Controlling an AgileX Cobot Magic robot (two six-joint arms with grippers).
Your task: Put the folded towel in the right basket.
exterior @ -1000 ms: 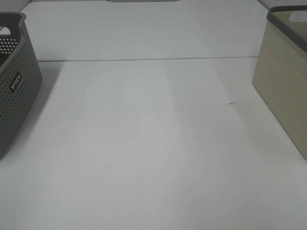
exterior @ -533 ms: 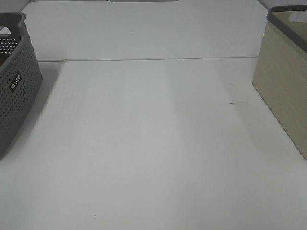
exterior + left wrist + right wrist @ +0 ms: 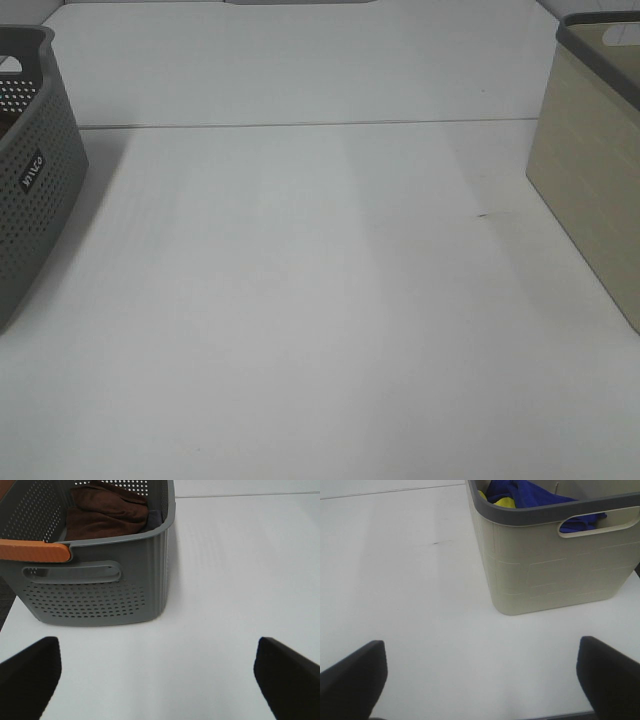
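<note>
Towel (image 3: 107, 512): brown, folded, lying inside grey basket (image 3: 95, 592), ahead of left gripper (image 3: 155, 680) and off to one side of its centreline; long axis roughly across the line of approach, though partly hidden by the basket wall. Left gripper spread wide, holding nothing, set back from basket over bare table (image 3: 320, 300). Right gripper (image 3: 480, 680) likewise wide and empty, facing beige basket (image 3: 555, 565), which holds blue and yellow cloth (image 3: 530, 495). Baskets at opposite table edges, well apart. Judged: left arm nearer the towel; reach forward and down over the rim required, then carry across to beige basket.
</note>
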